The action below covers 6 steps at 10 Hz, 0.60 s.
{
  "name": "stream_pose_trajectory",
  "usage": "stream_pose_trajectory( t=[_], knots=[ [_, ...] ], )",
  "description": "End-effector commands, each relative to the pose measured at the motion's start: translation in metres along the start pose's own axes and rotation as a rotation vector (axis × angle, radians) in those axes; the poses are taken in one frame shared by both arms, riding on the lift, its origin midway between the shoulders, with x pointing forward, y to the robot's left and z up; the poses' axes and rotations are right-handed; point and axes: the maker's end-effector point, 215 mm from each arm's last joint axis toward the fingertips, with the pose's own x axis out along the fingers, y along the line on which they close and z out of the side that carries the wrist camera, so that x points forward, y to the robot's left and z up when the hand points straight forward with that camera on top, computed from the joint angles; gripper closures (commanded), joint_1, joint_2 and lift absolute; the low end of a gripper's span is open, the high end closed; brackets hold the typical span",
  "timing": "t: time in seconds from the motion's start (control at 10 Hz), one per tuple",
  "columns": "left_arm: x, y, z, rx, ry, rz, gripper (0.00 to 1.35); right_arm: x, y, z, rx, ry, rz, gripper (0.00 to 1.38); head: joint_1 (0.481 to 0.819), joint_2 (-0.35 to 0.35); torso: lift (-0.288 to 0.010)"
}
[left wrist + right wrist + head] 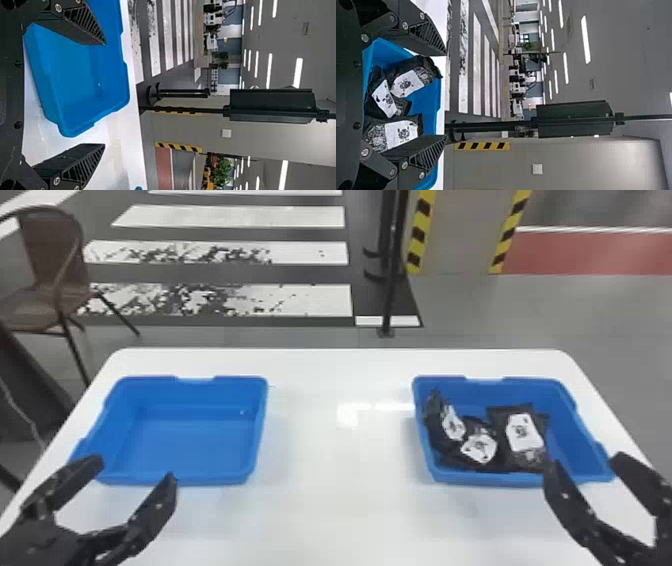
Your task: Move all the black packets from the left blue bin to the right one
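Black left tool [134, 471] and right tool [585, 464] gape wide, near left bin [190, 392] and right bin [485, 391] respectively.

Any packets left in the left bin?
No, the left blue bin is bare inside; the black packets lie in the right one.

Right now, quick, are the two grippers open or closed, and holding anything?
Left black two-fingered gripper: open, holding nothing.
Right black two-fingered gripper: open, holding nothing.
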Motion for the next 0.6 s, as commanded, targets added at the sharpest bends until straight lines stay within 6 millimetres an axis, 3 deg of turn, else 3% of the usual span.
stream_pose_trajectory(
  t=[0.0, 0.5],
  knots=[
    [-0.0001, -0.0002, 0.0008, -0.004, -0.004, 0.001, 0.12, 0.0000, 0.0002, 0.0001, 0.002, -0.001, 0.000, 0.31, 0.695, -0.004, -0.140],
    [-0.0007, 0.0031, 0.0017, -0.005, -0.005, 0.006, 0.12, 0.0012, -0.0008, 0.0028, 0.009, -0.012, -0.003, 0.31, 0.695, 0.000, -0.140]
  ],
)
